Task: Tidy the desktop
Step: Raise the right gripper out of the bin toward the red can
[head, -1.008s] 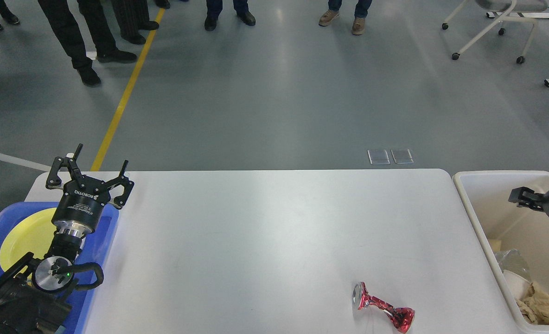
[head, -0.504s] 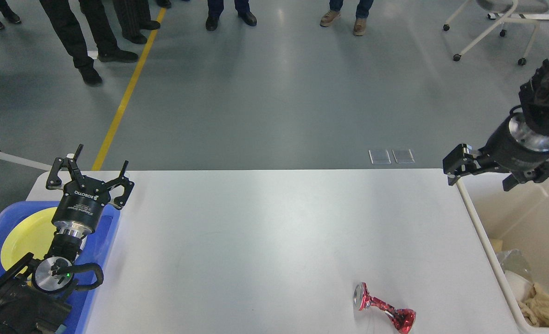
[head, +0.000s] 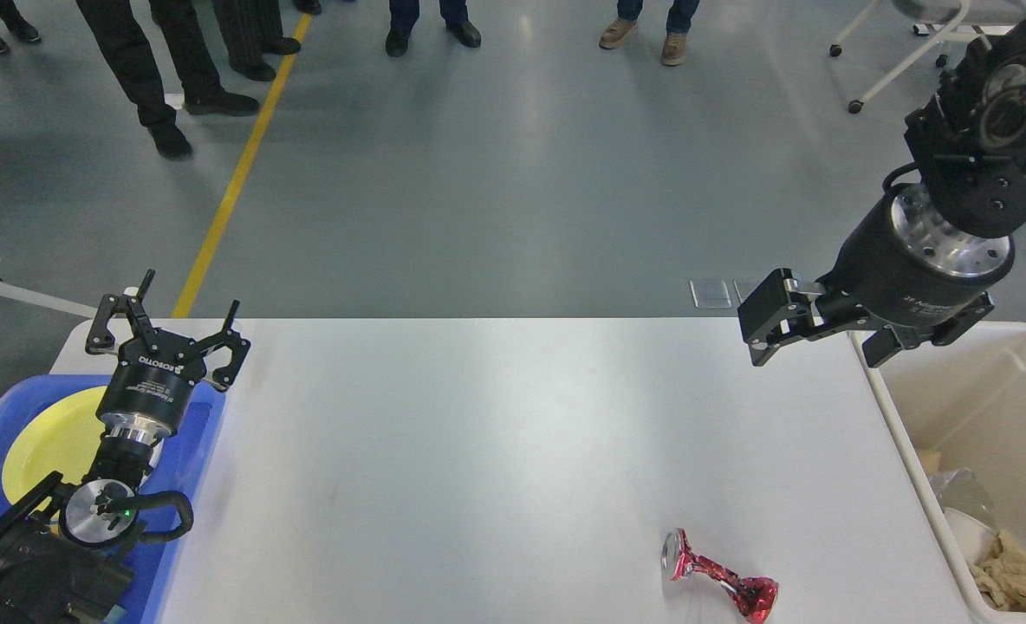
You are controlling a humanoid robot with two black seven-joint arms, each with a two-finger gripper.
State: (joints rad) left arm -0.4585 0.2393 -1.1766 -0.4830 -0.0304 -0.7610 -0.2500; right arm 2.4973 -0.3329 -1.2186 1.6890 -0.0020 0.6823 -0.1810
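The white desktop [head: 496, 433] fills the middle of the head view. A crushed red can [head: 719, 579] lies on its side near the front right edge. My left gripper [head: 191, 293] hovers open over the table's back left corner, above the blue tray, with nothing between its fingers. My right gripper [head: 818, 345] hangs open and empty above the back right corner, well behind and above the can, its fingers [head: 766, 322] pointing left and down.
A blue tray [head: 194, 451] holding a yellow plate [head: 49, 442] sits at the left edge. A beige bin [head: 981, 407] with crumpled paper and wrappers stands at the right. People's legs and a wheeled chair are on the floor behind the table.
My right arm has risen from over the bin and swung left, so its gripper now hangs over the table's back right corner. The left arm and the can have not moved.
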